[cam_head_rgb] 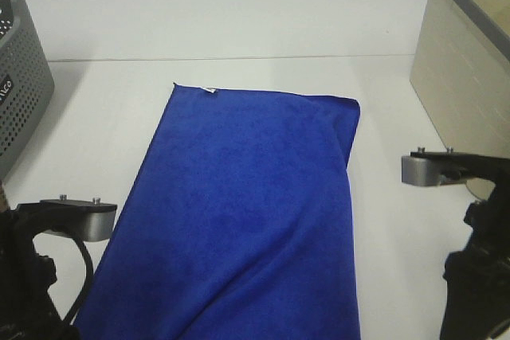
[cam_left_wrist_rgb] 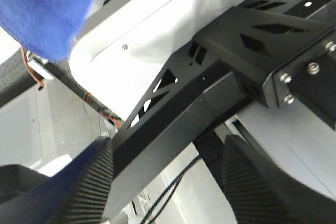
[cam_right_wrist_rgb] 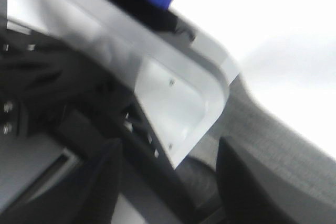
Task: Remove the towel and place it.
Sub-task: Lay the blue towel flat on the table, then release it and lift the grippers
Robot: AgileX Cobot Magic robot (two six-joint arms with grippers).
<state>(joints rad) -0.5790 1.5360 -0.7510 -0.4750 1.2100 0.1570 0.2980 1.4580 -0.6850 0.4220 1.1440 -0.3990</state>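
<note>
Royal-blue towel spread down the middle of the desk, its near end at the front edge.
The left gripper and right gripper have jaws parted and hold nothing. The step in hand looks like release: withdraw both level and clear of the hem so no corner drags. A grey basket stands at the left edge and a beige basket at the right.

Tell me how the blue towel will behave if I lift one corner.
Likely floppy: the towel lies flat with soft folds, so it should sag and drape. Pushed across the smooth table, it would probably bunch rather than slide.
</note>
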